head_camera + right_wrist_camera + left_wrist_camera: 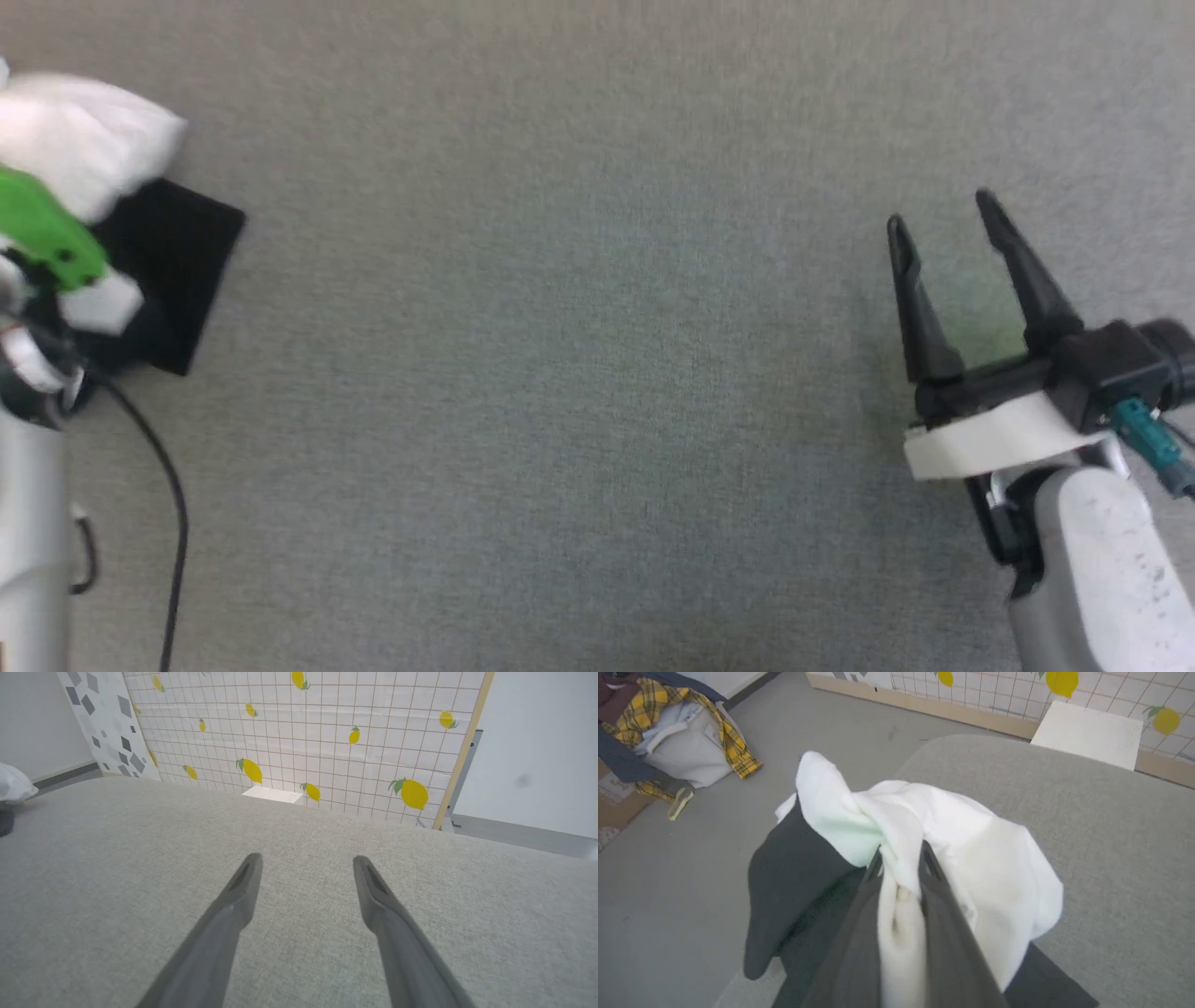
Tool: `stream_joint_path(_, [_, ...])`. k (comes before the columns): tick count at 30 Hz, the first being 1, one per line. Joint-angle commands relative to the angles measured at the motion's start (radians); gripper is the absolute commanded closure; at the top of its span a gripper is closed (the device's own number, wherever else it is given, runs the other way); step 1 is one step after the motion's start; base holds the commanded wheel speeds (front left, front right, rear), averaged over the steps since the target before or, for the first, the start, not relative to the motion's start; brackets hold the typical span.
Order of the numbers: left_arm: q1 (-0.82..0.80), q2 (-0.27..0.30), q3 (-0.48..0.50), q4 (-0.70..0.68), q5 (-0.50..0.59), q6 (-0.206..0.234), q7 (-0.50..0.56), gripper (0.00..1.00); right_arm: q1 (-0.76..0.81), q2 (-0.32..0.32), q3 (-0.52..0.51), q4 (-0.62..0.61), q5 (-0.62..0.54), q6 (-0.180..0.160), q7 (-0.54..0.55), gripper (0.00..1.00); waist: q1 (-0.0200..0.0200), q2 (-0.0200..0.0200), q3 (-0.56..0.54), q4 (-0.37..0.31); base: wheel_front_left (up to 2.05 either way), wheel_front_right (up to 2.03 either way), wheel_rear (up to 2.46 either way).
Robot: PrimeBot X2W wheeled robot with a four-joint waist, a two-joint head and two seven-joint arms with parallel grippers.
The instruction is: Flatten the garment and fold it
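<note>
The garment point(994, 868), white with black sleeves, is held up above the left side of the grey table. In the left wrist view my left gripper point(901, 858) is shut on a fold of its white cloth, which bulges between the two dark fingers. In the head view the garment point(84, 149) shows at the far left as a white lump with a black panel beside my left wrist. My right gripper point(943, 219) hovers over bare table at the right, open with nothing between its fingers point(243, 891).
A grey cloth-covered table point(579, 373) spans the head view. Beyond it stand a lemon-print grid screen point(327, 732) and a small white box point(1087, 732). A heap of clothes in a basket point(677, 732) sits on the floor to the left.
</note>
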Motion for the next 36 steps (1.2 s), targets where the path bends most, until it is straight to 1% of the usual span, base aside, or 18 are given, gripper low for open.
stream_joint_path(1, [-0.009,0.03,0.001,-0.01,0.03,-0.017,-0.078,1.0,0.024,0.009,-0.005,0.01,-0.002,-0.002,-0.008,0.0,-0.0001,0.0069,-0.135,0.021,0.0,0.0,0.0])
stream_joint_path(2, [-0.016,0.039,-0.001,-0.014,0.044,-0.024,-0.129,1.0,0.032,0.014,-0.008,0.016,-0.003,-0.002,-0.009,0.0,-0.0001,0.0069,-0.158,0.02,0.0,0.0,0.0])
stream_joint_path(5, [-0.042,0.064,-0.017,-0.017,0.073,-0.068,-0.272,1.0,0.064,0.031,-0.02,0.031,-0.008,-0.002,-0.011,0.0,-0.0001,0.0069,-0.236,0.011,0.0,0.0,0.0])
stream_joint_path(9, [-0.094,0.081,-0.058,-0.029,0.102,-0.119,-0.378,1.0,0.102,0.05,-0.03,0.042,-0.012,-0.002,-0.012,0.0,-0.0001,0.0069,-0.321,-0.016,0.0,0.0,0.0])
stream_joint_path(13, [-0.161,0.078,-0.114,-0.056,0.119,-0.168,-0.415,1.0,0.132,0.06,-0.042,0.046,-0.011,-0.002,-0.012,0.0,-0.0001,0.0069,-0.379,-0.056,0.0,0.0,0.0])
stream_joint_path(17, [-0.24,0.048,-0.175,-0.089,0.123,-0.209,-0.412,1.0,0.15,0.063,-0.042,0.042,-0.012,-0.002,-0.005,0.0,-0.0001,0.0069,-0.411,-0.111,0.0,0.0,0.0])
stream_joint_path(22, [-0.321,-0.015,-0.234,-0.099,0.1,-0.248,-0.402,1.0,0.159,0.064,-0.032,0.04,0.013,-0.002,0.0,0.0,-0.0001,0.0069,-0.433,-0.194,0.0,0.0,0.0])
stream_joint_path(26, [-0.354,-0.084,-0.281,-0.082,0.071,-0.273,-0.4,1.0,0.168,0.064,-0.028,0.04,0.016,-0.002,0.006,0.0,-0.0001,0.0069,-0.441,-0.258,0.0,0.0,0.0])
stream_joint_path(31, [-0.352,-0.194,-0.34,-0.036,0.024,-0.295,-0.412,1.0,0.182,0.064,-0.026,0.038,0.016,-0.002,0.014,0.0,-0.0001,0.0069,-0.449,-0.33,0.0,0.0,0.0])
stream_joint_path(36, [-0.291,-0.307,-0.403,0.025,-0.029,-0.309,-0.409,1.0,0.192,0.064,-0.027,0.031,0.017,-0.002,0.021,0.0,-0.0001,0.0069,-0.446,-0.384,0.0,0.0,0.0])
